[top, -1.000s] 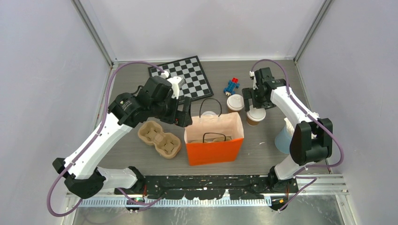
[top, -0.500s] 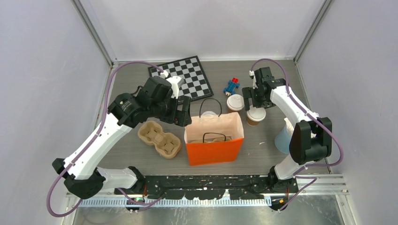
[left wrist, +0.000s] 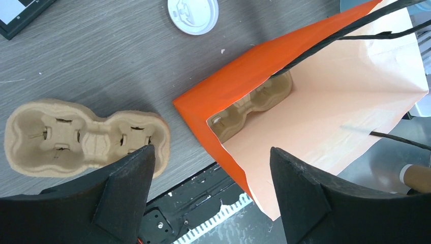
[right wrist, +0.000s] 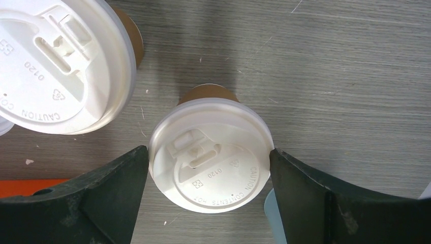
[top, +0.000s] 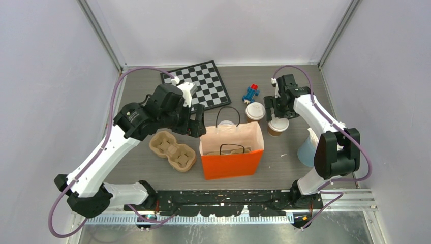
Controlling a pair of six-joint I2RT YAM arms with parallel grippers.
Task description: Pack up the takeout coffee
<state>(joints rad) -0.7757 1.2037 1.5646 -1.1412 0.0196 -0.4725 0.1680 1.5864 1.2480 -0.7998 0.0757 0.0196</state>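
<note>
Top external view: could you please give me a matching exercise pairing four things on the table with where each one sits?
Things:
1 chessboard
2 loose pulp cup tray
3 blue toy figure
4 nearer lidded coffee cup

Places:
A between the fingers of the right gripper
B left of the orange paper bag
C farthest back and left
D just right of the chessboard

Pairs: 1-C, 2-B, 3-D, 4-A

Grey wood-grain table (top: 284, 170), plain pale lilac walls (top: 218, 30), metal corner posts (top: 101, 35)
</note>
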